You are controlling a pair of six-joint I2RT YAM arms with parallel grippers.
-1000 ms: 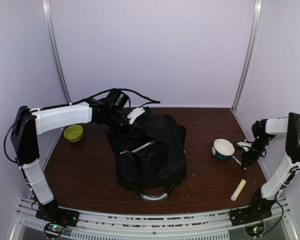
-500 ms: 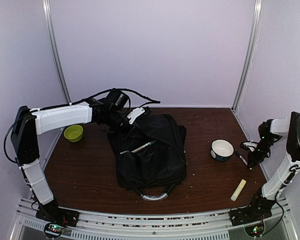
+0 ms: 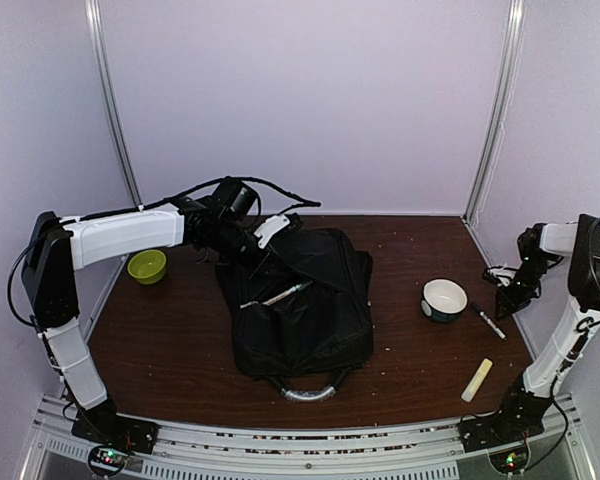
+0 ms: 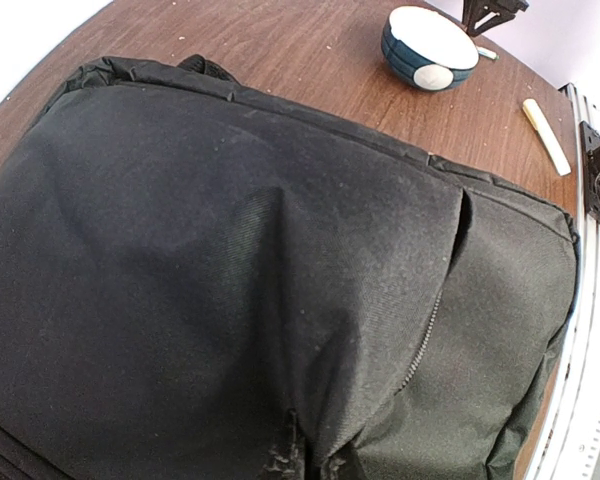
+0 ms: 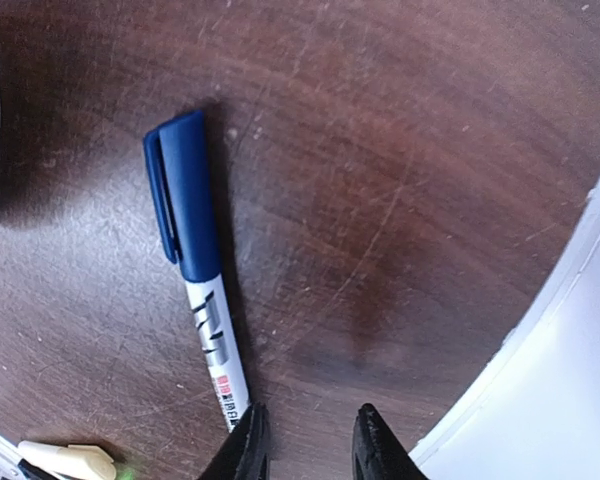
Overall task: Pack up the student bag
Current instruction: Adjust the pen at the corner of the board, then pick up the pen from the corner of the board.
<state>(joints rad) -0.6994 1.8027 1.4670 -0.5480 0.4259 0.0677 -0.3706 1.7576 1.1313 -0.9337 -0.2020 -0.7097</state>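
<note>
The student bag is a large black backpack lying flat mid-table, its grey handle toward me. It fills the left wrist view. My left gripper is over the bag's upper left part, and bunched black fabric is pinched where its jaws stand, with the flap lifted. A white pen lies in the bag's front pocket. My right gripper is open and empty near the right wall, low over the table. A blue-capped marker lies just left of its fingers.
A white and blue bowl stands right of the bag, with the marker beside it. A cream stick lies near the front right. A green bowl stands at the left. The wall rail runs close to the right gripper.
My right gripper has drawn back from the bowl toward the right wall, leaving the marker lying free on the table. The left arm and the bag have not moved.
</note>
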